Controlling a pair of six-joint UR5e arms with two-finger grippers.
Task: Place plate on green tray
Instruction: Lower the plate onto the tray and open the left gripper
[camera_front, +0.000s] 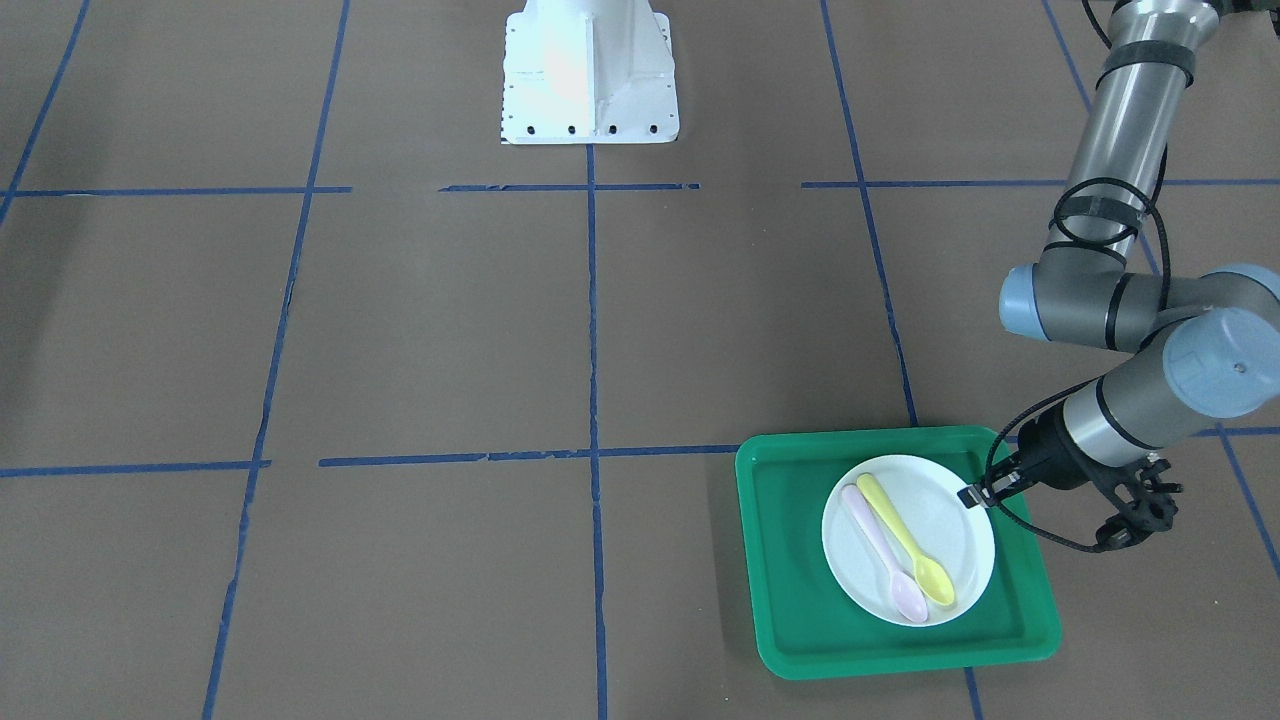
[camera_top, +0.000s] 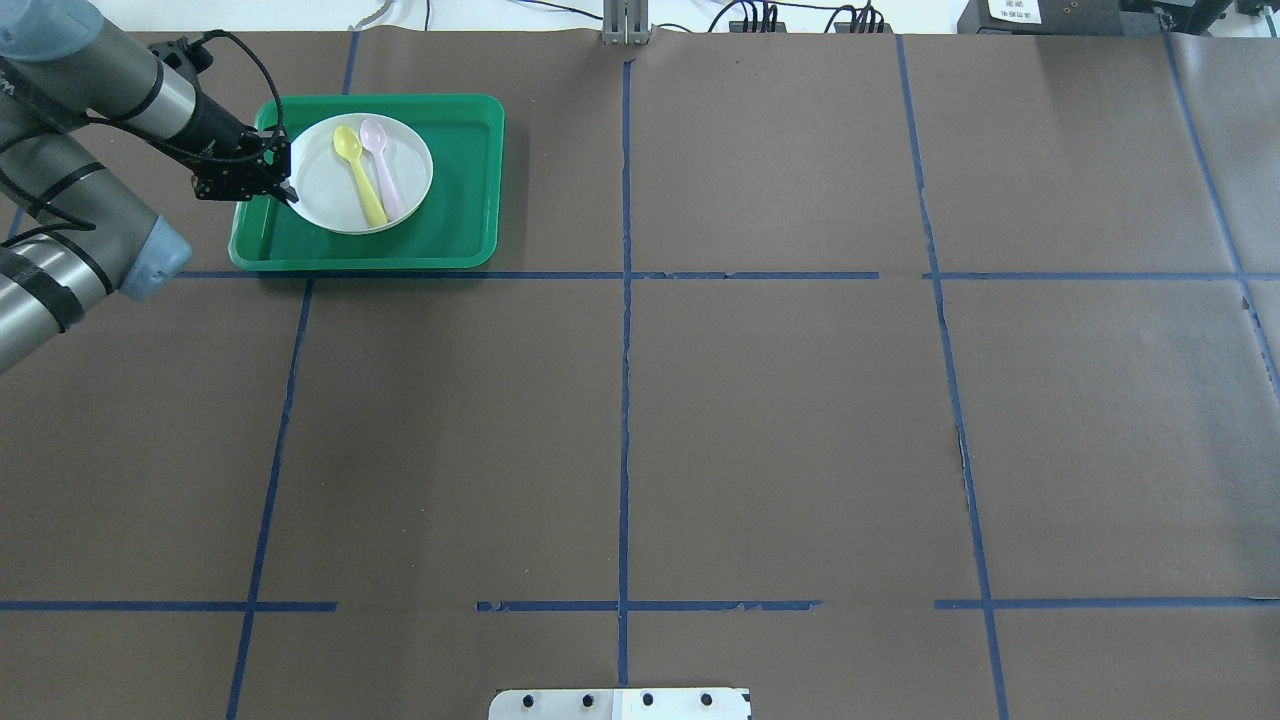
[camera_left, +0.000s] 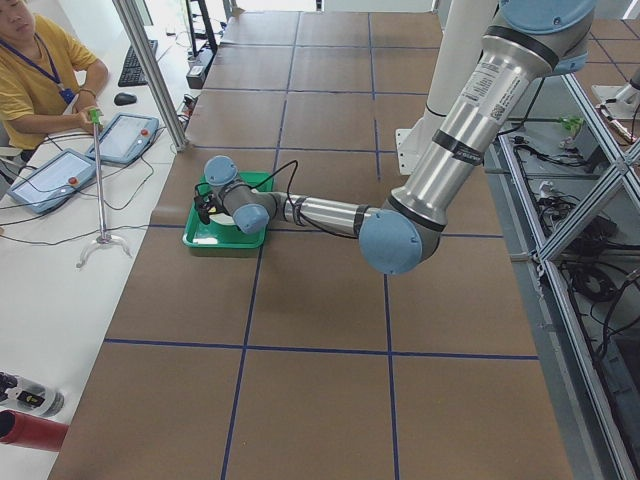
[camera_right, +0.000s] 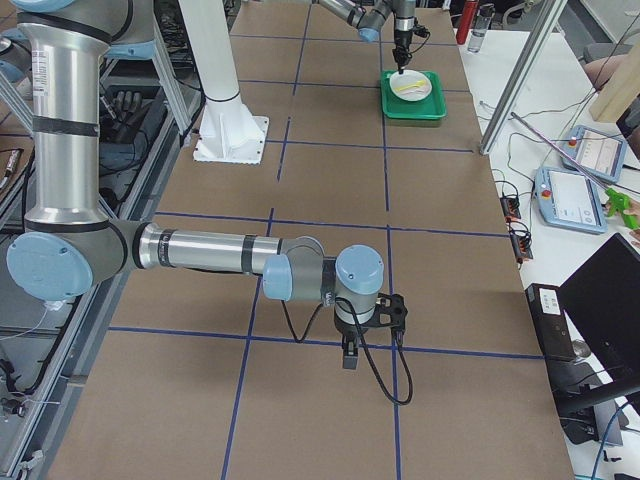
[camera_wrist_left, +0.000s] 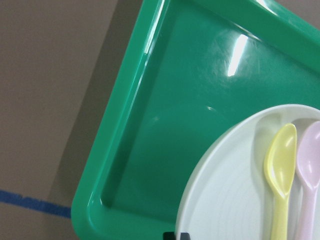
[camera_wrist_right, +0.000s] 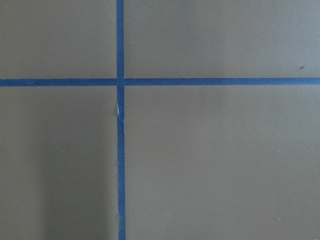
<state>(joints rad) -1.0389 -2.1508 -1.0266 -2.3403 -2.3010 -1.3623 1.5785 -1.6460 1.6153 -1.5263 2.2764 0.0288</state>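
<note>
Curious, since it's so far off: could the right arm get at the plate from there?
Probably not without a long reach: the right gripper hangs over bare table, while the plate is held just above the green tray at the far end, by the left gripper. Nothing blocks the way.

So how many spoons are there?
2. A yellow spoon and a pink spoon lie side by side on the white plate, which is held just above the green tray. None seem hidden.

White plate (camera_front: 952, 520) with faint rings, yellow spoon (camera_front: 903, 538) and pink spoon (camera_front: 880, 548) on it, green tray (camera_front: 790, 560), brown table (camera_front: 450, 330) gridded with blue tape (camera_front: 592, 330).
</note>
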